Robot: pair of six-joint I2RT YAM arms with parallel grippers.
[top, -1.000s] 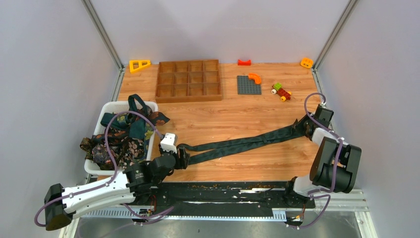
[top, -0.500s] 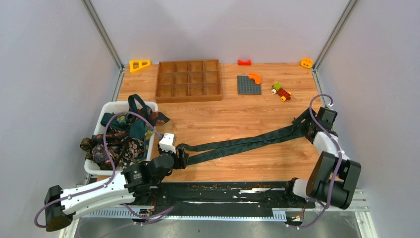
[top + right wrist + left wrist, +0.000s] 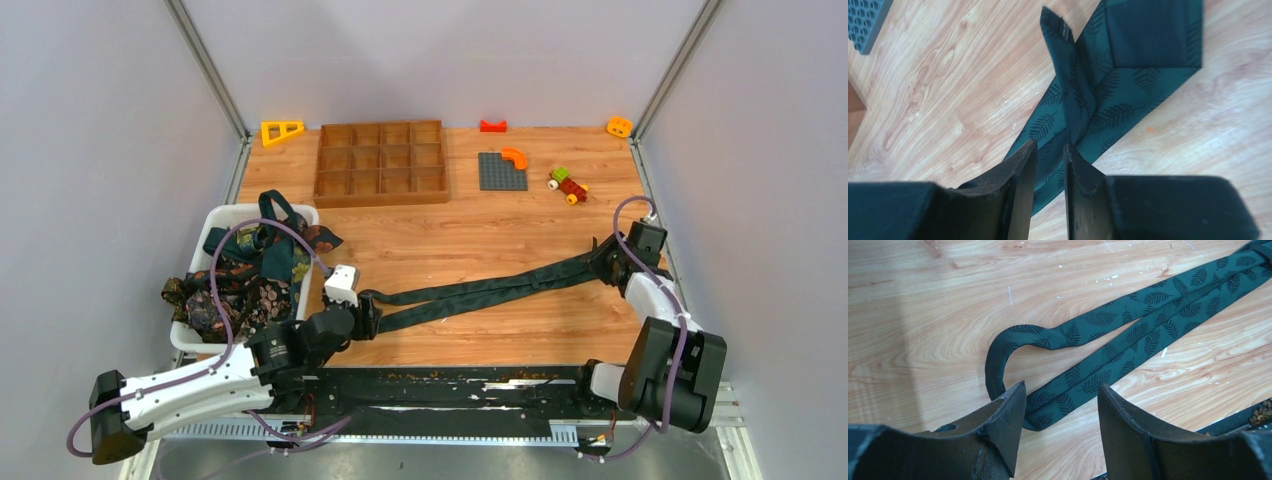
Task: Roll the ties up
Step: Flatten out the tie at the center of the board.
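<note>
A dark green tie (image 3: 500, 288) with a fern print lies doubled across the table, from near left to mid right. Its folded loop end (image 3: 998, 355) curls up just ahead of my left gripper (image 3: 1060, 405), which is open and empty, with the lower strand's end between the fingertips. My left gripper (image 3: 368, 315) sits at that end in the top view. My right gripper (image 3: 1050, 155) is closed to a narrow gap on a raised ridge of the tie near its wide pointed end (image 3: 1143, 60). It is at the table's right (image 3: 603, 262). Several more ties (image 3: 250, 280), teal and brown patterned, are heaped in a bin.
The white bin (image 3: 225, 212) stands at the left edge. A wooden compartment tray (image 3: 380, 162) is at the back. A grey baseplate (image 3: 500, 170), a toy car (image 3: 568, 185), a yellow triangle (image 3: 282, 131), a red piece (image 3: 492, 126) and an orange piece (image 3: 619, 127) lie along the back.
My right arm's elbow has swung nearer and lower while its gripper stays at the tie's wide end. That end has come down; the rest of the tie and my left gripper have barely moved.
</note>
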